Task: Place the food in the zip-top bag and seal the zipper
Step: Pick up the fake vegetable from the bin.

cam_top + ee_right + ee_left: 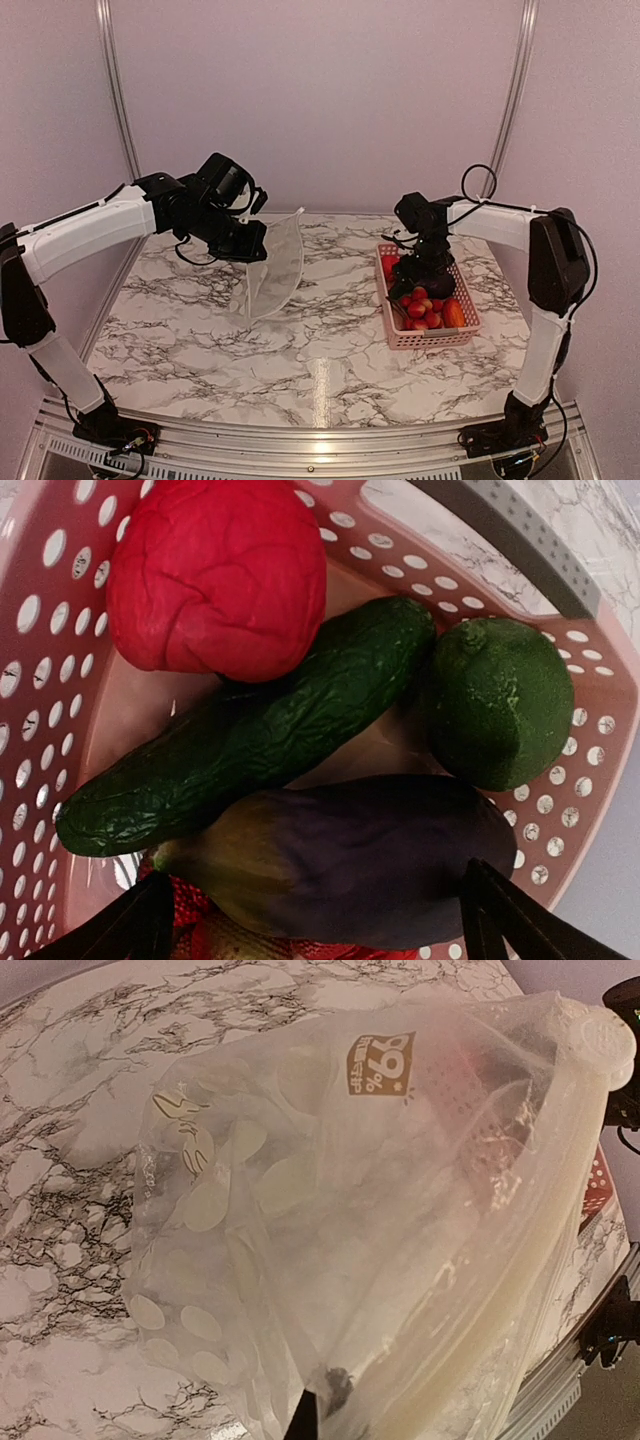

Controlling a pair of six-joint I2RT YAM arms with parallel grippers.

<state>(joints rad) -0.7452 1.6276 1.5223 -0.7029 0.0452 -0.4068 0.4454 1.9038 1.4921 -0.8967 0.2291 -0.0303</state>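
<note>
My left gripper (245, 240) is raised over the left of the table, shut on an edge of the zip-top bag (272, 268). The clear, white-dotted pouch hangs down to the marble. In the left wrist view the bag (330, 1210) fills the frame, pinched at my left gripper (320, 1400), and the zipper (545, 1220) runs along its right edge. My right gripper (425, 272) is low in the pink basket (432, 340), open. Its fingers (500, 920) straddle the purple eggplant (370, 860). Beside it lie the cucumber (250, 740), tomato (215, 575) and round green fruit (500, 700).
Round red fruits and an orange carrot (453, 314) fill the near end of the basket. The basket stands on the right side of the marble table (300, 350). Pale walls with metal rails (515, 100) close in the back.
</note>
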